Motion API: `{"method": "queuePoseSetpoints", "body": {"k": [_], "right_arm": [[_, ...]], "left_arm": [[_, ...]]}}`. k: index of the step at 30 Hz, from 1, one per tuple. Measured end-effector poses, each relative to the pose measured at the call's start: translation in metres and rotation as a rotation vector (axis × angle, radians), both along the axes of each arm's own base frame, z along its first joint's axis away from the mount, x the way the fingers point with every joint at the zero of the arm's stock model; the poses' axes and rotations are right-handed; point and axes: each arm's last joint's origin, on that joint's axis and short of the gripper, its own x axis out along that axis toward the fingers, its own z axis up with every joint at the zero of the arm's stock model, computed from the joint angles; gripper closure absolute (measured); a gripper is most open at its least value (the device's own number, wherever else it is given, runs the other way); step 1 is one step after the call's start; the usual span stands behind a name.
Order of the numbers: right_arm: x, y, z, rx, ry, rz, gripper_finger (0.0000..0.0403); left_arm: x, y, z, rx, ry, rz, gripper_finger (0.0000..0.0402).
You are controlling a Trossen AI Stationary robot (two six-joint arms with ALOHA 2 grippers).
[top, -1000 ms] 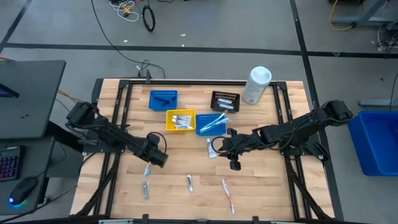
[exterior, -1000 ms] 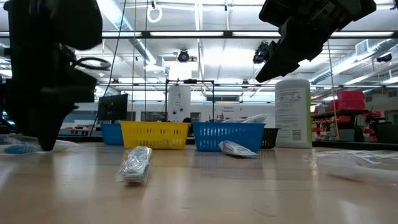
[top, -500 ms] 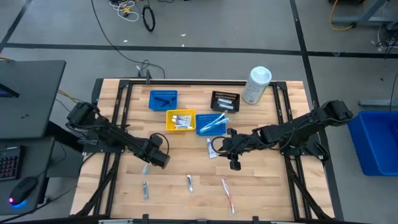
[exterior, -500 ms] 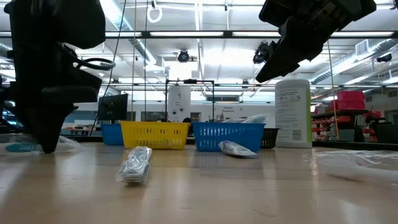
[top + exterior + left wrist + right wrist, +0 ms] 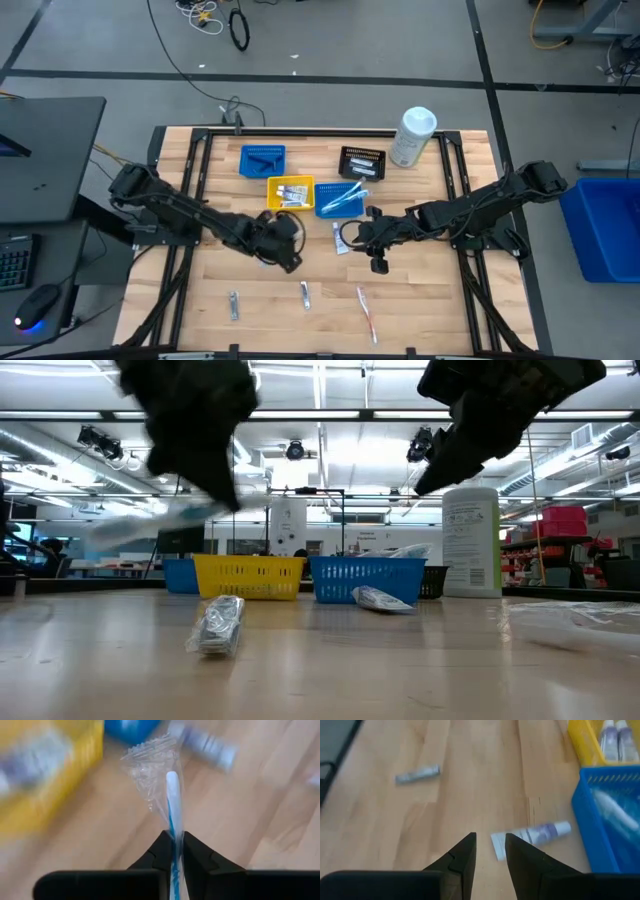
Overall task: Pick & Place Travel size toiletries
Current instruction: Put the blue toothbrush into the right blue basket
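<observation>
1. Left wrist view: the left gripper (image 5: 174, 842) has its jaws pinched shut on a wrapped blue-and-white toothbrush (image 5: 171, 802). Its long axis runs straight out ahead of the jaws, with the clear wrapper flaring past the head.
2. High view: the left gripper (image 5: 283, 243) is lifted off the worktop (image 5: 430, 295), just in front of the yellow bin (image 5: 290, 193) and near the blue bin (image 5: 340, 198). Both bins lie ahead of it, toward the far edge.
3. Key relation: the blue bin already holds wrapped brushes, judging by the right wrist view, and it lies ahead and to the right of the left jaws. The brush sticks out lengthwise, so it likely needs lining up with the bin's long side before release.
4. Right gripper (image 5: 378, 262) hovers mid-worktop, jaws narrowly apart and empty. In the right wrist view a mini tube (image 5: 530, 835) lies on the wood just beyond the jaws, its long axis roughly crosswise to them, with the cap end toward the blue bin (image 5: 605, 820).
5. The right arm is clearly nearer that tube; the left is busy.
6. Still on the worktop near the front edge: a small packet (image 5: 234, 304), another packet (image 5: 306, 294), and a red toothbrush (image 5: 366, 311). The left arm is nearer the first, the right arm nearer the brush.
7. Risk, as a guess: the loose wrapper may catch on the bin rim.
</observation>
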Motion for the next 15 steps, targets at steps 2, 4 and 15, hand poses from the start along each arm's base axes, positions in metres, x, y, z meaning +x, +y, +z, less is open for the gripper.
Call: {"method": "queuePoseSetpoints", "body": {"k": [2, 4, 15], "right_arm": [[-0.004, -0.001, -0.002, -0.011, 0.043, 0.000, 0.0289], [-0.010, -0.002, -0.004, -0.012, 0.106, -0.001, 0.0291], [-0.048, -0.014, -0.012, 0.040, 0.455, -0.308, 0.0294]], "left_arm": [[0.011, 0.005, 0.018, 0.075, -0.040, -0.046, 0.0377], [0.021, 0.011, 0.034, 0.146, -0.080, -0.091, 0.0375], [0.069, 0.077, 0.079, 0.320, -0.398, -0.300, 0.0372]]}}
